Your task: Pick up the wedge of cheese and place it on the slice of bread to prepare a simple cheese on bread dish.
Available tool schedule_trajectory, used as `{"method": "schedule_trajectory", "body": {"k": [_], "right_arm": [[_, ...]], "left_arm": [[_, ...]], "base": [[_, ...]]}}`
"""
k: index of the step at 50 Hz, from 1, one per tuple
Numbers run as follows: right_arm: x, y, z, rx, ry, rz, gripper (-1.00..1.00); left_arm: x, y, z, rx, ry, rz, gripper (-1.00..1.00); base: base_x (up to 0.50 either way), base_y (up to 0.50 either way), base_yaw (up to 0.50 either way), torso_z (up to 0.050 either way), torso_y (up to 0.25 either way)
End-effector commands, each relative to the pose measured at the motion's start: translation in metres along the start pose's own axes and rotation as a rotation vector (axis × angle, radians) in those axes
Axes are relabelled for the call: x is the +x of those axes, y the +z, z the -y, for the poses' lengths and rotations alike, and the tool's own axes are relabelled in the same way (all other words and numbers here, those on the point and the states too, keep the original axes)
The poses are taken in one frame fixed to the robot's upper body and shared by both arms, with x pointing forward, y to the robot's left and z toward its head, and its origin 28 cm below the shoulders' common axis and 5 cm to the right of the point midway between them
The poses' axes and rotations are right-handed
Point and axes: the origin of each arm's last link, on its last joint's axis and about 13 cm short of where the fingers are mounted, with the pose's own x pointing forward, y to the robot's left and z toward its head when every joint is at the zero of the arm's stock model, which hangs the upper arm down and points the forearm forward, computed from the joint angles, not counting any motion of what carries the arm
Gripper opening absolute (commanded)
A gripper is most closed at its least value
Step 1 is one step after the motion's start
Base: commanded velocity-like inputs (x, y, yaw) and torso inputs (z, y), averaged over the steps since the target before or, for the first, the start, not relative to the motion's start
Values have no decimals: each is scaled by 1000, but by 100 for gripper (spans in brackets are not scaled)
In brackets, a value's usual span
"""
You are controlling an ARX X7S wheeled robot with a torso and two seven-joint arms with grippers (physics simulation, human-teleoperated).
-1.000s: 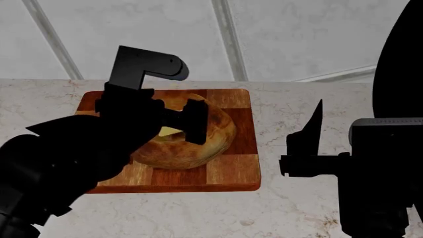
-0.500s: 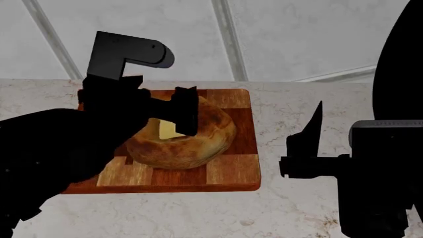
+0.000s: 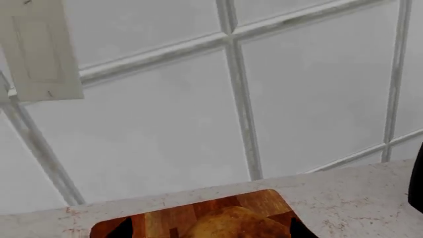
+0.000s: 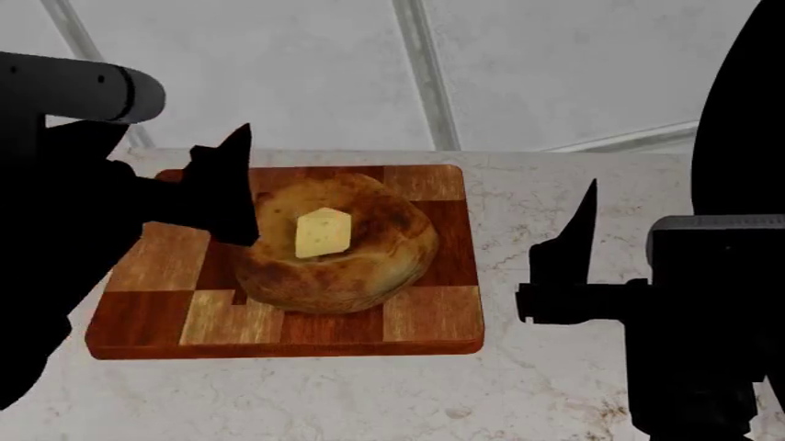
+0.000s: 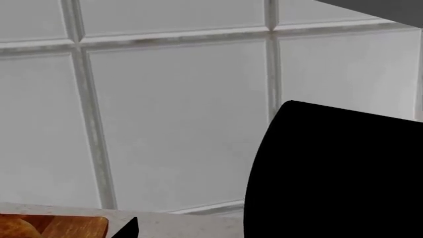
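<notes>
Hiding cutting board's left edge: left arm

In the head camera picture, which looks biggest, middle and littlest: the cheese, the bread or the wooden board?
1. The cutting board looks biggest.
2. The slice of bread sits on it, covering only part.
3. The wedge of cheese resting on the bread looks littlest.

Colours as you see them in the head view. The wedge of cheese is pale yellow with plain flat faces. The slice of bread is golden-brown, with darker toasted patches near its rim. The cutting board is a checker of reddish-brown and lighter tan wood blocks. The counter is cream marble with faint brown veining. The wall tiles are off-white with grey grout. Both claws, left and right, are black.
</notes>
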Motion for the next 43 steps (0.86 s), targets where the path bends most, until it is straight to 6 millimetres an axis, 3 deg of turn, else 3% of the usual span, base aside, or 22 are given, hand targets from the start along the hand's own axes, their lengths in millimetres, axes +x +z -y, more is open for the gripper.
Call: {"method": "schedule_trajectory", "body": {"k": [1,13,32,43], "right_arm": [[0,6,-1,-3,5,14,100],[-1,8,-1,0,12,24,100],[-5,15,1,-8,19,48,100],[-20,21,2,-14,32,83,100]], "left_arm": [[-36,1,-12,6,75,64,100],[-72,12,-13,48,171,136,100],[-106,12,-14,89,254,181,100],[-126,19,-14,101,294,234,100]], "base": [[0,0,0,0,0],[0,0,0,0,0],[0,0,0,0,0],[0,0,0,0,0]]}}
